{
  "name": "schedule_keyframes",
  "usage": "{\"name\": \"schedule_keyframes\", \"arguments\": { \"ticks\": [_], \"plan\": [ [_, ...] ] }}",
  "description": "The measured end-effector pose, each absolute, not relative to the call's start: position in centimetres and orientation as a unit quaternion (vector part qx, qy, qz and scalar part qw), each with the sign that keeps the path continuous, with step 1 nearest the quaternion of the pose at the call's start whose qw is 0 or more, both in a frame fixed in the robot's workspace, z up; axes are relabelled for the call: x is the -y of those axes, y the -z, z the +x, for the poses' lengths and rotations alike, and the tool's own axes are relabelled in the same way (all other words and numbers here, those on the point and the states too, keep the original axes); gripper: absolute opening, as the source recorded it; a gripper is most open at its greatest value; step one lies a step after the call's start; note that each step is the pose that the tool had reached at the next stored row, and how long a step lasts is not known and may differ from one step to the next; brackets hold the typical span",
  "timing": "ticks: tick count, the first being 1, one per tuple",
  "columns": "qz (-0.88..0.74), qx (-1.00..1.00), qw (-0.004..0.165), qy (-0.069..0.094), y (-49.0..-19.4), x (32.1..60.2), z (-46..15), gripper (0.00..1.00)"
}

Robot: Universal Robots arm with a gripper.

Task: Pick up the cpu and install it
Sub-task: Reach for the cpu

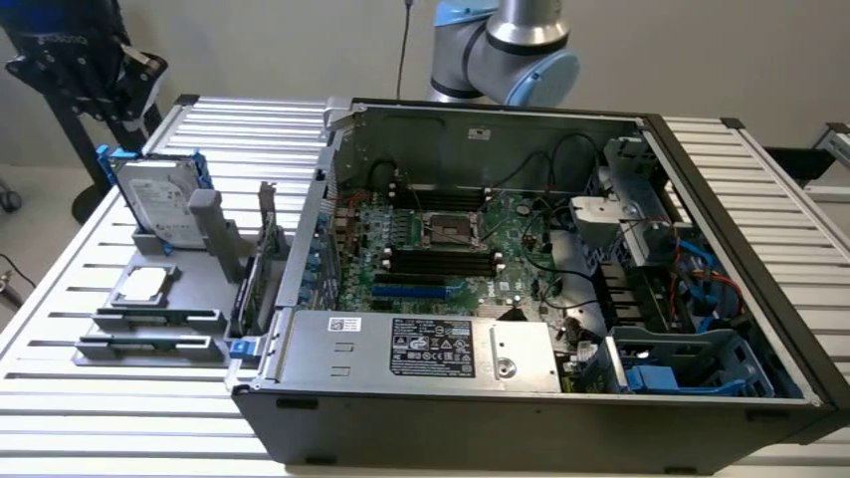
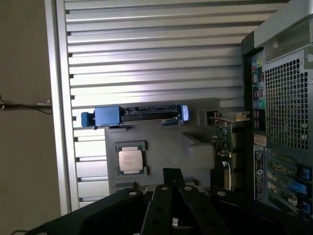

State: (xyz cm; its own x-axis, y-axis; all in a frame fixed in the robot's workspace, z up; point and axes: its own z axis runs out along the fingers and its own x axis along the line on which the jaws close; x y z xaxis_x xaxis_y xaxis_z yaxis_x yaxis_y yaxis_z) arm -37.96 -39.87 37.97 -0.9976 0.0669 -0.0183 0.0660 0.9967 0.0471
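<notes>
One cpu [image 1: 143,286], not yet picked: it lies flat in the grey fixture [image 1: 219,239] on the slatted metal tabletop [image 1: 119,418], beside the open computer case [image 1: 531,398] on the exterior view's left. The gripper [image 2: 172,175] hangs apart from it, fingers pinched together, empty. Grasping, I judge, calls for spreading them first. Pale wall behind

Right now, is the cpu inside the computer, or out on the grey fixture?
Out. The cpu lies flat, metal top up, in its holder on the grey fixture, beside the computer case and not inside it.
</notes>
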Motion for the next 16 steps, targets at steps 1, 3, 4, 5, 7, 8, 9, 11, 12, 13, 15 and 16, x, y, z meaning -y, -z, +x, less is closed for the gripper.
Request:
{"name": "schedule_keyframes", "arguments": {
  "ticks": [1,3,4,5,7,8,9,11,12,13,15,16],
  "plan": [
    [0.033,-0.999,0.010,-0.023,-37.9,39.9,-38.3,0.11],
    [0.032,-0.999,0.009,-0.023,-37.7,39.9,-39.0,0.11],
    [0.032,-0.999,0.009,-0.023,-37.6,39.9,-39.4,0.11],
    [0.032,-0.999,0.009,-0.023,-37.6,39.9,-39.7,0.11],
    [0.031,-0.999,0.008,-0.023,-37.4,39.9,-40.4,0.11],
    [0.030,-0.999,0.008,-0.023,-37.3,39.9,-40.7,0.11],
    [0.030,-0.999,0.008,-0.022,-37.2,39.9,-41.0,0.11],
    [0.028,-0.999,0.007,-0.022,-37.0,39.9,-41.5,0.11],
    [0.026,-0.999,0.007,-0.022,-36.9,39.9,-41.6,0.11],
    [0.024,-0.999,0.006,-0.022,-36.9,39.9,-41.7,0.11],
    [0.019,-1.000,0.006,-0.022,-36.9,39.8,-41.8,0.11],
    [0.019,-1.000,0.006,-0.022,-36.9,39.8,-41.8,0.11]
  ]
}}
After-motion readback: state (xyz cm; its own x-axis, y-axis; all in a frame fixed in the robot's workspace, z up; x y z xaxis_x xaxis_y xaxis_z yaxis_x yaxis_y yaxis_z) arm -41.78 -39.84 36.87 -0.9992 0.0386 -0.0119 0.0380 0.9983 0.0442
